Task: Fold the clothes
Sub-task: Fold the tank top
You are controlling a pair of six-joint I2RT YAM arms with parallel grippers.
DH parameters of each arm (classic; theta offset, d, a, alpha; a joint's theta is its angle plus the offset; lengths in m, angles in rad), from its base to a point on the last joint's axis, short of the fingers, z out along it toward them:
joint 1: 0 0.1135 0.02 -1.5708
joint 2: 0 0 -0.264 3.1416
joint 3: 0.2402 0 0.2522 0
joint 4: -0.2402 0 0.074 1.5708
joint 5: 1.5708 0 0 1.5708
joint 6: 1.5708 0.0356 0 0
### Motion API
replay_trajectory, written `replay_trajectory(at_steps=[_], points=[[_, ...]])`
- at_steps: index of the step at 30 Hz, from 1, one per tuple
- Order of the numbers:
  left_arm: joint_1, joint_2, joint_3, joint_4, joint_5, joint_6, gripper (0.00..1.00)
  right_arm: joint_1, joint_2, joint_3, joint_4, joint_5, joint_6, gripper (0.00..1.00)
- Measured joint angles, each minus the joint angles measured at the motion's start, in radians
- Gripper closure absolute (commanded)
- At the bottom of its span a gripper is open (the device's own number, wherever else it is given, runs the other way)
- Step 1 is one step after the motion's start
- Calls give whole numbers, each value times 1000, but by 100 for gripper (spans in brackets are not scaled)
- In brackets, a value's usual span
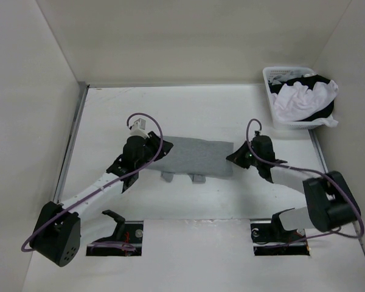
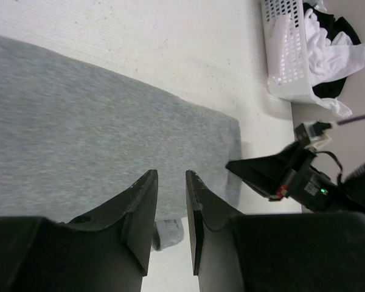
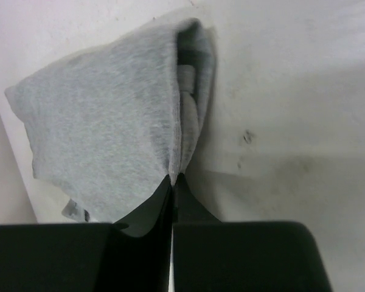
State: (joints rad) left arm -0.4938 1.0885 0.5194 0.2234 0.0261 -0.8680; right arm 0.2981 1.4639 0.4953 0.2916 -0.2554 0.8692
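You've got the grey tank top [image 1: 194, 157] mid-frame as a long folded band, so the crosswise folds look left to do, with your right gripper [image 3: 173, 177] clamped on its right end, your left gripper [image 2: 170, 175] narrowly parted and empty over its left end, and the basket [image 1: 269, 91] at upper right well apart, blocking nothing.

Here's the white surface [image 1: 201, 204], the folded grey tank top [image 1: 198, 157] lying across its middle, straps at the near edge, and a white basket [image 1: 270, 91] in the far right corner.
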Motion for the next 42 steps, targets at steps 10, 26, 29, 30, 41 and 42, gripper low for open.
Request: replay_trajectory(at_steps=[10,26,29,30,41,42], points=[[-70,2,0,5,-14,-19,76,-15,-457,15,-355,199,-77,100],[4,-102,-28,-36,-10,-27,75,359,-90,642,-610,356,-66,99],[58,-161,-40,-63,-4,-26,75,429,53,774,-628,385,-52,99],[80,-182,-43,-72,1,-26,75,449,98,815,-636,392,-47,99],[238,-268,-115,-116,71,-42,72,572,580,1179,-684,392,40,76],[244,-282,-121,-130,71,-45,72,582,607,1199,-683,381,48,67]])
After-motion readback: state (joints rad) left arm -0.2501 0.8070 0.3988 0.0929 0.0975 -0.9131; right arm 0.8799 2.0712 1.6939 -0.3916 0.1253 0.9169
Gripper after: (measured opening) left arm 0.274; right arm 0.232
